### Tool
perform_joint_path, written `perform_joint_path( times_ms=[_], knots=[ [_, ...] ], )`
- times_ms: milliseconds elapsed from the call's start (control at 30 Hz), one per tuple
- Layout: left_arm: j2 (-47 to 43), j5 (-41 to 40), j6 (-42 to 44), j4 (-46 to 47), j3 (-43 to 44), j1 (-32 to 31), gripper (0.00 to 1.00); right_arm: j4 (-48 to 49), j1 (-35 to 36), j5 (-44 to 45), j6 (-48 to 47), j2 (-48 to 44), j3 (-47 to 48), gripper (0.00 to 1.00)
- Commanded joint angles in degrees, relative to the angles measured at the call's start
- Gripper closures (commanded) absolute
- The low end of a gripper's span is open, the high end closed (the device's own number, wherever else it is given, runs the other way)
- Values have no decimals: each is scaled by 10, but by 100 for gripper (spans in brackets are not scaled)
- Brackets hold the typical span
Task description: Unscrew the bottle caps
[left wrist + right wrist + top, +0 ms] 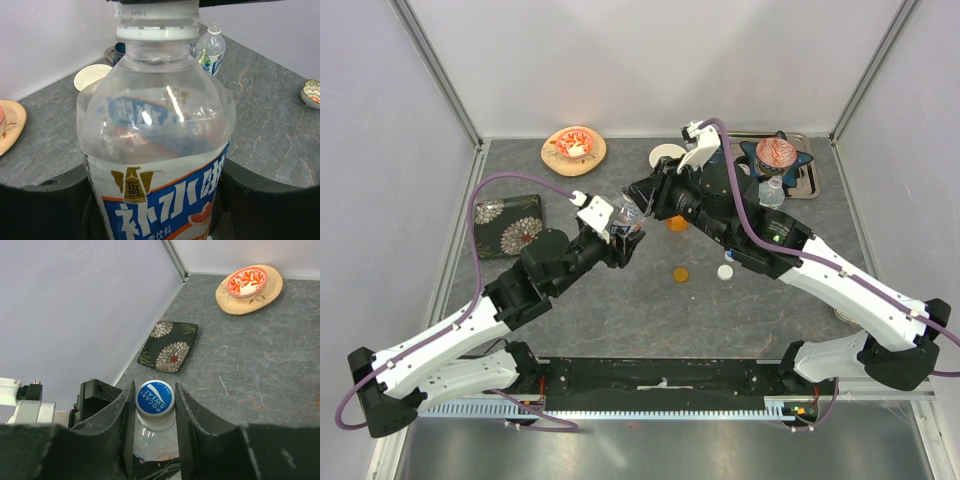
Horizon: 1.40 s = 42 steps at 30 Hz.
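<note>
Near the centre of the top view, the left hand [620, 238] is clamped tight round a blue-labelled bottle [155, 150]. The right hand [154, 405] has its fingers against that bottle's blue cap [155, 397], which looks still on. An orange cap [680, 273] and a white cap [725, 271] lie loose on the table [620, 310], so at least two seem done; another bottle [211, 49] stands at the upper right of the left wrist view.

Blue-labelled bottle [160, 150]: clear glossy plastic, printed film label. Desk [270, 120]: matt grey, stone-veined. Claw fingers [120, 425]: matt black.

Bottle [155, 150] btm cut off by frame edge; far bottle's [212, 48] label unreadable.
</note>
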Motion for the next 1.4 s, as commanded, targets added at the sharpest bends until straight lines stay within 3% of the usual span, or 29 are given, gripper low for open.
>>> perform_joint_path(
  times_ms=[0,67,133,167,333,567,833,1000,1367],
  knots=[
    [-6,-1,16,32,6,-3,47,6,1,-8,-6,-6,-5,69],
    [-11,10,16,31,6,-2,47,5,0,-22,-15,-8,-6,77],
    [-20,26,17,31,4,-3,47,8,1,-53,-43,-7,-3,98],
    [-24,49,17,32,4,-2,47,0,1,-90,-52,-4,3,100],
    [-56,190,5,22,15,-1,47,-22,-2,-210,-124,-16,29,100],
    [-55,536,-68,-53,95,23,46,-62,-22,-411,-200,-65,37,100],
    [-45,751,-147,-15,109,78,47,-25,-23,-615,-238,-135,-9,100],
    [-21,827,-211,59,94,102,48,26,-23,-676,-214,-166,-39,100],
    [6,859,-211,65,82,119,48,40,-23,-721,-202,-183,-11,100]
  ],
)
